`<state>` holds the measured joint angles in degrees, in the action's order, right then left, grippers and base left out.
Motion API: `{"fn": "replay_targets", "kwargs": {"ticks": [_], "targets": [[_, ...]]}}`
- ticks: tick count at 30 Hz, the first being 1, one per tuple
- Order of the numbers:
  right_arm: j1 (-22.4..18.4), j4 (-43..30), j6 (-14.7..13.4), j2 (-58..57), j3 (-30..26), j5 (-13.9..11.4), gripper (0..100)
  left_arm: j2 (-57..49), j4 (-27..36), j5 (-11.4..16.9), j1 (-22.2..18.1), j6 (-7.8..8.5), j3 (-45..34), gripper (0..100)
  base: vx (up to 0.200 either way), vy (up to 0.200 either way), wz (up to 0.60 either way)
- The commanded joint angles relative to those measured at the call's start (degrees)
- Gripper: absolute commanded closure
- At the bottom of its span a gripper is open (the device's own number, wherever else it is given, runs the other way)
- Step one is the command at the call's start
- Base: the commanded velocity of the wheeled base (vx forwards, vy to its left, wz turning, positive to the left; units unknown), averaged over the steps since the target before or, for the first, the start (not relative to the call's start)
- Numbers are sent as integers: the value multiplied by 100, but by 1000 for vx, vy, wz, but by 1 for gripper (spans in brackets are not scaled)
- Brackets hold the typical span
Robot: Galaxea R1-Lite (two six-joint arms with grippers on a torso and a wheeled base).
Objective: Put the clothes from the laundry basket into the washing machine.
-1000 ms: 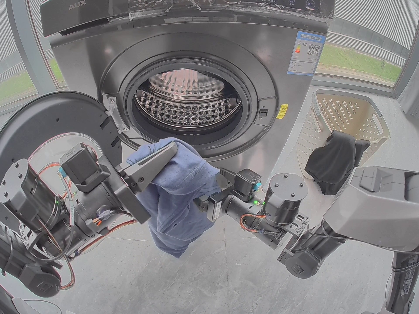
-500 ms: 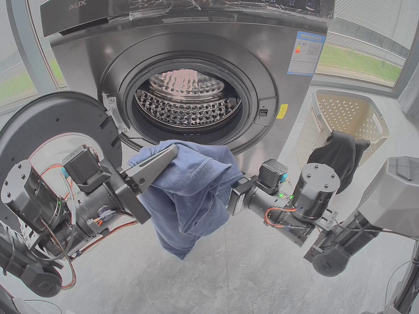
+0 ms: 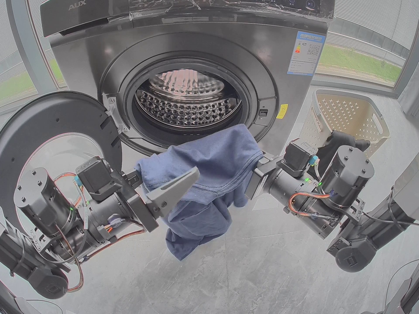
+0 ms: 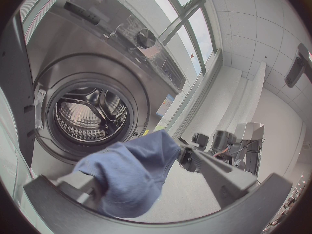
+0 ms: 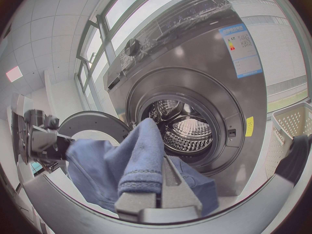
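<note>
Holding a blue shirt (image 3: pixel 209 171) between both arms, the robot has it just in front of the washing machine (image 3: pixel 187 35), below the open drum (image 3: pixel 187 103). The right gripper (image 5: pixel 159 182) is closed on a fold of the shirt. The left gripper (image 3: pixel 174 179) has its fingers spread apart, and the cloth only lies over one of them. The door (image 3: pixel 52 123) stands wide open at the left of the washing machine. No clothes are visible inside the drum, so I judge the task is at its beginning. At the right of the washing machine, a dark garment (image 3: pixel 336 151) hangs over the rim of the laundry basket (image 3: pixel 349 110) and waits for its turn.
</note>
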<state>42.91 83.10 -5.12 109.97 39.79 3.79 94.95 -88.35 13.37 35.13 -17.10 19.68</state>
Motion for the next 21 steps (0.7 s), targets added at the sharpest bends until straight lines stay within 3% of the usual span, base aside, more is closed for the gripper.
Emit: {"fn": "replay_targets", "kwargs": {"ticks": [1, 15, 19, 20, 21], "targets": [[-11, -31, 2, -318, 64, 8, 100, 436, -16, -28, 20, -4, -201, 0, 0, 0, 0], [-37, -286, 46, -371, 679, 166, 100, 1588, -34, 104, 20, 102, -377, 0, 0, 0, 0], [-37, -295, 46, -318, 758, 175, 100, 1851, -42, 113, 29, 304, -359, 0, 0, 0, 0], [-37, -286, 46, -274, 793, 201, 100, 2018, -42, 113, 37, 454, -359, 0, 0, 0, 0], [-37, -295, 46, -266, 802, 227, 100, 2071, -42, 104, 37, 497, -359, 0, 0, 0, 0]]}}
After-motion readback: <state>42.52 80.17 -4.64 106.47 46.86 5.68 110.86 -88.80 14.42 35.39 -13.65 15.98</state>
